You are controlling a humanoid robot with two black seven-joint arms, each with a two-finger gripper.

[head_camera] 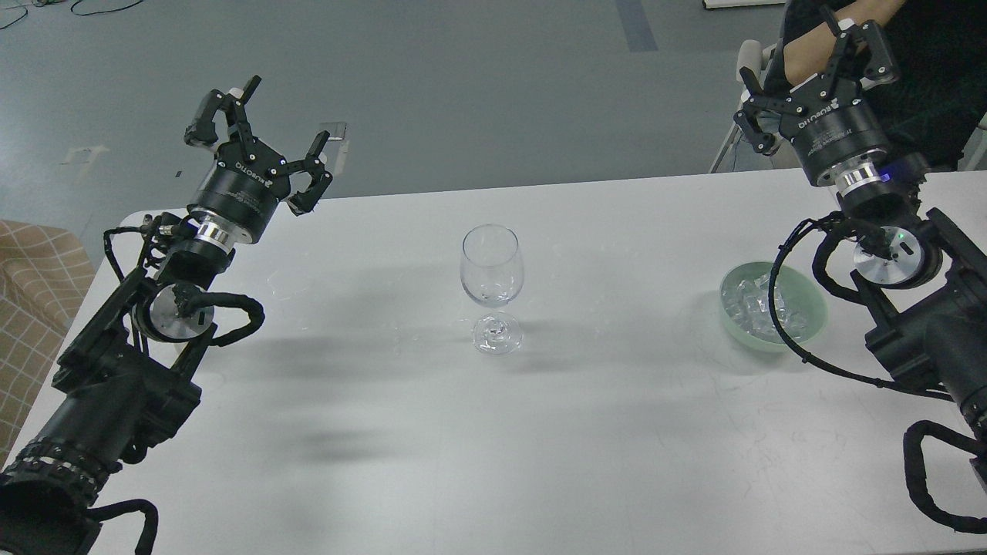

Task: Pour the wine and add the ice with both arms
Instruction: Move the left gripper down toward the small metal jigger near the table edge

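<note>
A clear wine glass (492,287) stands upright in the middle of the white table (493,432). No wine lies in its bowl. The ice (759,307) is a heap of small clear cubes in a pale green bowl (811,317) at the right. My left gripper (266,146) hangs raised over the table's far left corner, open, nothing between its fingers. Held high beyond the far right edge, my right gripper (817,73) also stands open and empty, well above and behind the bowl.
A black cable loop (779,308) of the right arm crosses in front of the green bowl. A person in dark clothes sits on a chair (748,85) behind the right gripper. A checked seat (35,270) stands left of the table.
</note>
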